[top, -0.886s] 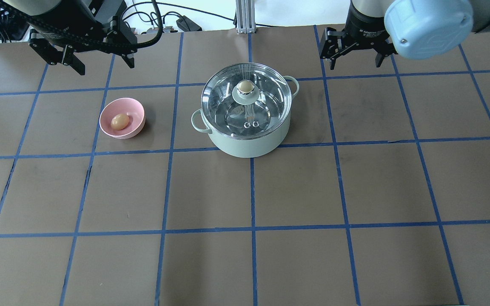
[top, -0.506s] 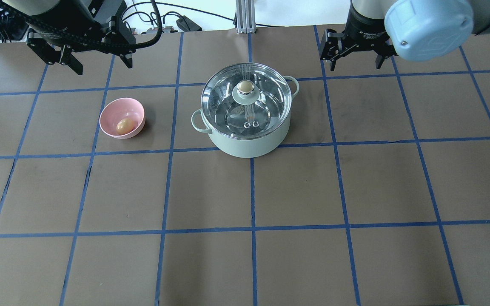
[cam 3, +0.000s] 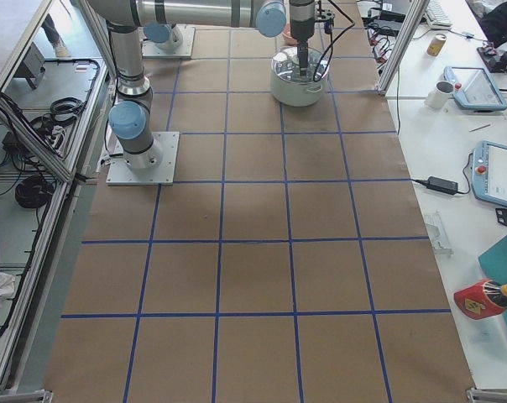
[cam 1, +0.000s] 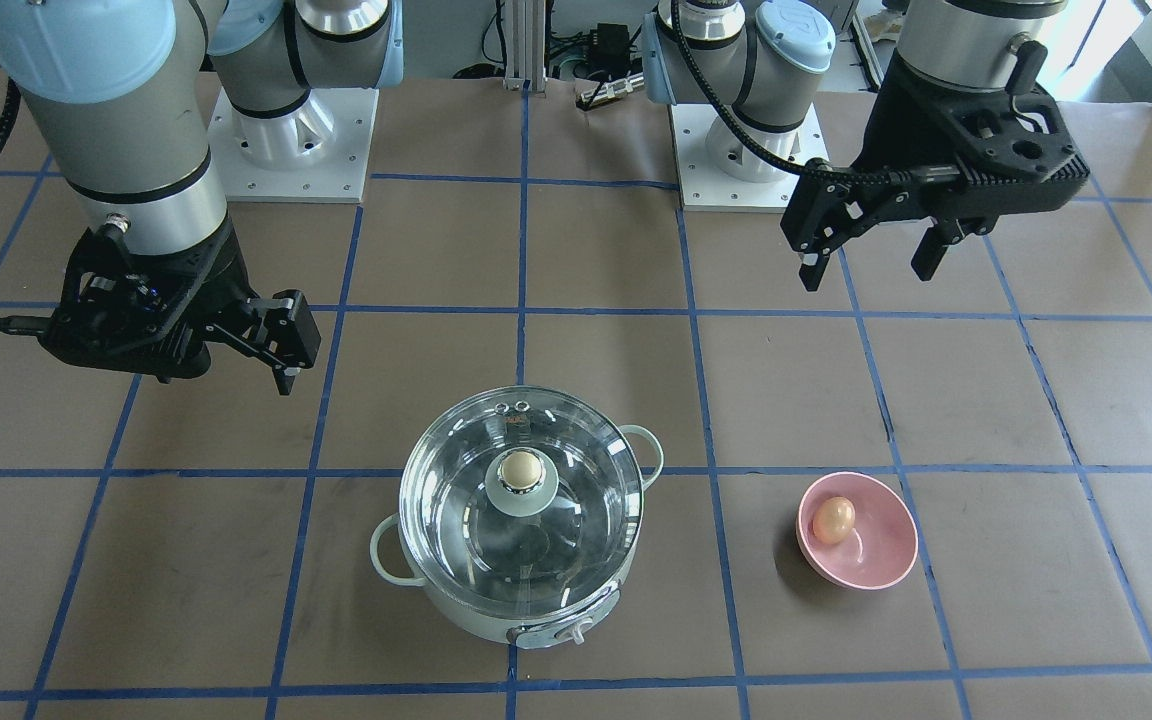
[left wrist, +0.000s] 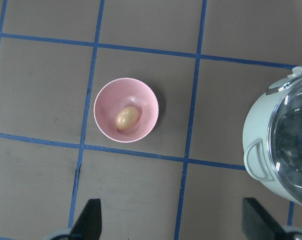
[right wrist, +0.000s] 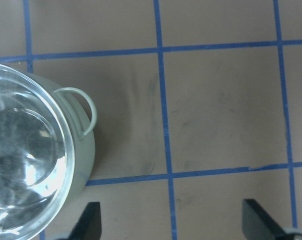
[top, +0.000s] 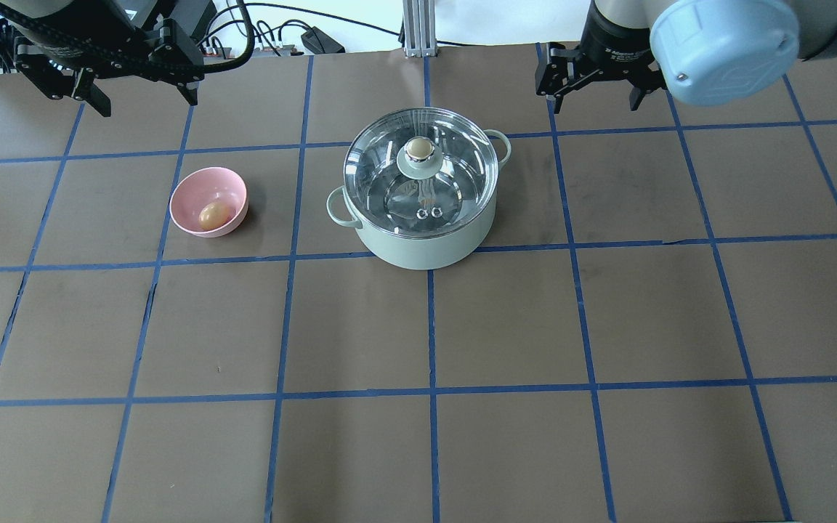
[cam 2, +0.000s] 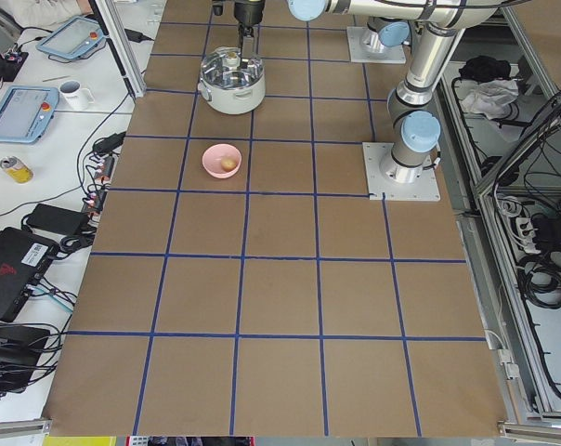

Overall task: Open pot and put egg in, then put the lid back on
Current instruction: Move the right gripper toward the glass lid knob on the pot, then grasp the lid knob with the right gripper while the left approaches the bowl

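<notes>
The pale mint pot [top: 426, 250] stands mid-table with the glass lid [top: 462, 181] on it, its beige knob [top: 418, 149] on top. The tan egg [top: 213, 215] lies in a small pink bowl [top: 192, 190] to the pot's left. The left gripper [top: 146, 104] is open and empty, high behind the bowl. The right gripper [top: 595, 107] is open and empty, high behind the pot's right. The front view shows the pot [cam 1: 496, 612], lid [cam 1: 456, 525], egg [cam 1: 833, 519], left gripper [cam 1: 866, 278] and right gripper [cam 1: 231, 378]. The left wrist view shows the egg [left wrist: 126, 118].
The table [top: 506, 327] is brown paper with a blue tape grid. The robot bases [cam 1: 291, 140] are bolted at the front edge. The pot's control knob [cam 1: 581, 631] faces away from the robot. Cables lie behind the table.
The left gripper has moved slightly, both grippers still open. The egg has rolled slightly inside the pink bowl. Pot and lid have not moved.
</notes>
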Controlling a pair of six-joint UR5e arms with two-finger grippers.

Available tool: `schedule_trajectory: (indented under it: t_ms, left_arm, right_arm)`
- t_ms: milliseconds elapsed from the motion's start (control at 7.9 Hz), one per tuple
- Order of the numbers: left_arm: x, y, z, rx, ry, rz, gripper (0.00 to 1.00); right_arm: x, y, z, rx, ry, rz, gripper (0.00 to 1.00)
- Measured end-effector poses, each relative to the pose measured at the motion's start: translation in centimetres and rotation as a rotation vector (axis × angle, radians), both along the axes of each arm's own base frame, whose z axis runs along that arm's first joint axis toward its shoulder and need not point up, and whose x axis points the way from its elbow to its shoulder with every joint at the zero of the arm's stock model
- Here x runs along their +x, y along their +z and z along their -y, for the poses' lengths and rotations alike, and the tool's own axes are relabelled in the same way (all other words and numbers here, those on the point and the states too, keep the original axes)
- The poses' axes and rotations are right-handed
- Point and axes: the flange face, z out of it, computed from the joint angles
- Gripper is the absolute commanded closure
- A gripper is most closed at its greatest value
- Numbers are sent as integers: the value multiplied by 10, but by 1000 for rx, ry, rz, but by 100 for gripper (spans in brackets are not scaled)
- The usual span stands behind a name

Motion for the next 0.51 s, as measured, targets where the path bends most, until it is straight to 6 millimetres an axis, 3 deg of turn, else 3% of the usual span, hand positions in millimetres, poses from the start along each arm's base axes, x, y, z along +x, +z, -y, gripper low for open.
schedule_trajectory:
  t_ms: [253,506]
  left_arm:
    - [30,-19,19,26,87,-10,0]
    - [58,-59,43,91,218,-32,0]
  right_arm:
    - [37,-7,11,-52,5,82,0]
    - [106,-29,17,-68,-13,131,0]
